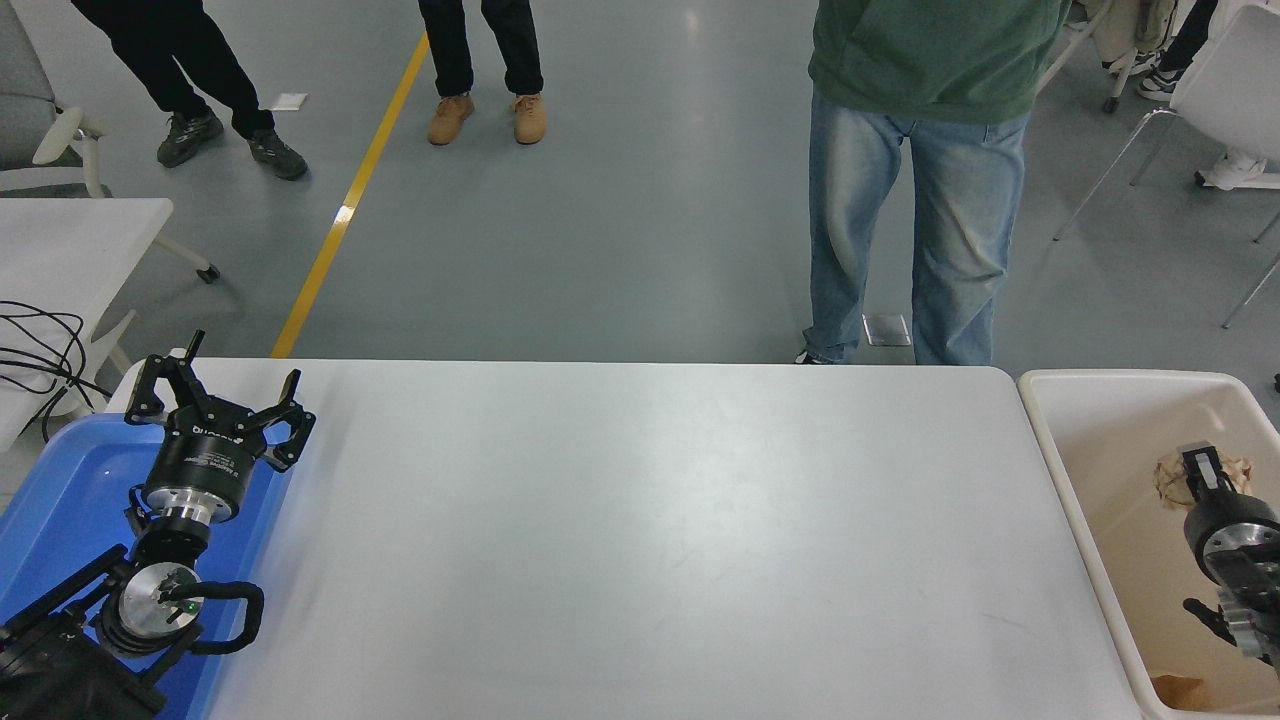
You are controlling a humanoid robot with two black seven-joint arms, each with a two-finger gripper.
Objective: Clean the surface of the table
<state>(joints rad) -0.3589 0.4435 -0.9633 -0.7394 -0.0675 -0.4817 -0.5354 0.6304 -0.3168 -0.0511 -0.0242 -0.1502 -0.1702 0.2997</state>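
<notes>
right gripper [1198, 472] over the bin [1050, 420]: jaws clamped on a crumpled paper wad [1172, 478].
you risk the wad snagging on a finger when released and dragging back onto the table surface [640, 540], which lies left of the bin; left gripper [215, 400] parked with jaws apart over the blue tray [60, 500].

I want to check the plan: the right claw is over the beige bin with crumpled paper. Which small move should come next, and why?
Probably open the right claw and let the paper drop. The claw already sits inside the bin's rim, shut on the paper, and the table shows nothing else to pick up. The left claw is parked open over the blue tray.
</notes>
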